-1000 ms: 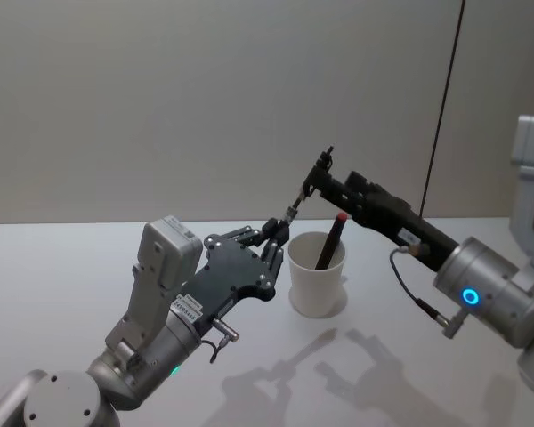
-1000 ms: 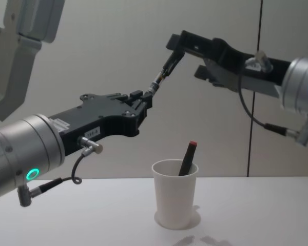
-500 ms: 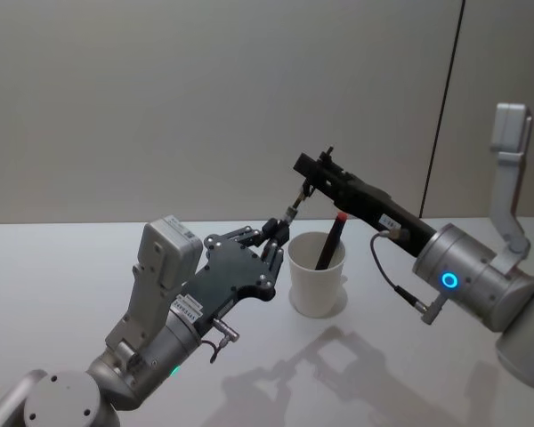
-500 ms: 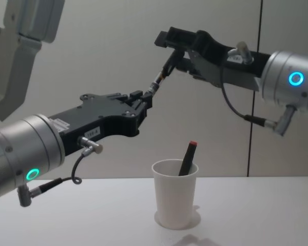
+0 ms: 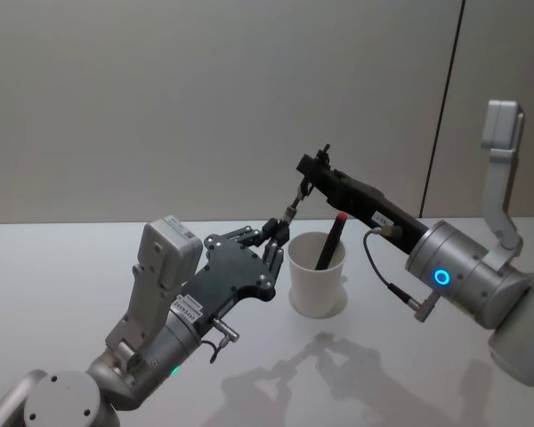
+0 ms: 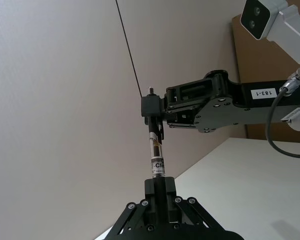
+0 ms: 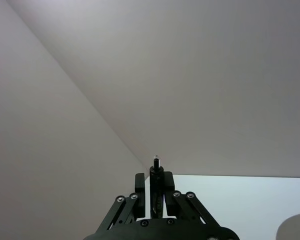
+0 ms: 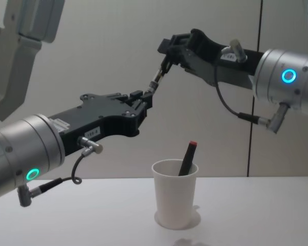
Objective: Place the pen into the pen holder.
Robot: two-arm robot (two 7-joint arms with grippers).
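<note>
White paper pen holder (image 8: 176, 201) stands on the tabletop (image 8: 92, 215), a dark marker (image 8: 187, 158) inside. Above it, left gripper (image 8: 145, 100) clenches the pen and right gripper (image 8: 167, 53) is closing around it (image 8: 157, 76).

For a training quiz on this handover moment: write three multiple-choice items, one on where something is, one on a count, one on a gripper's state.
1. Where is the clear-barrelled pen?
A. lying on the table
B. in the air between both grippers
C. inside the cup

2. How many pens stand in the white paper cup?
A. none
B. one
C. three

3. What is the right gripper doing?
A. closing around the pen's upper end
B. open above the cup
C. resting on the table

Answers:
1 B, the left gripper holds its lower end and the right is around its top, above the cup.
2 B, one dark pen with a red tip leans inside.
3 A, its fingers are closing around the pen.
</note>
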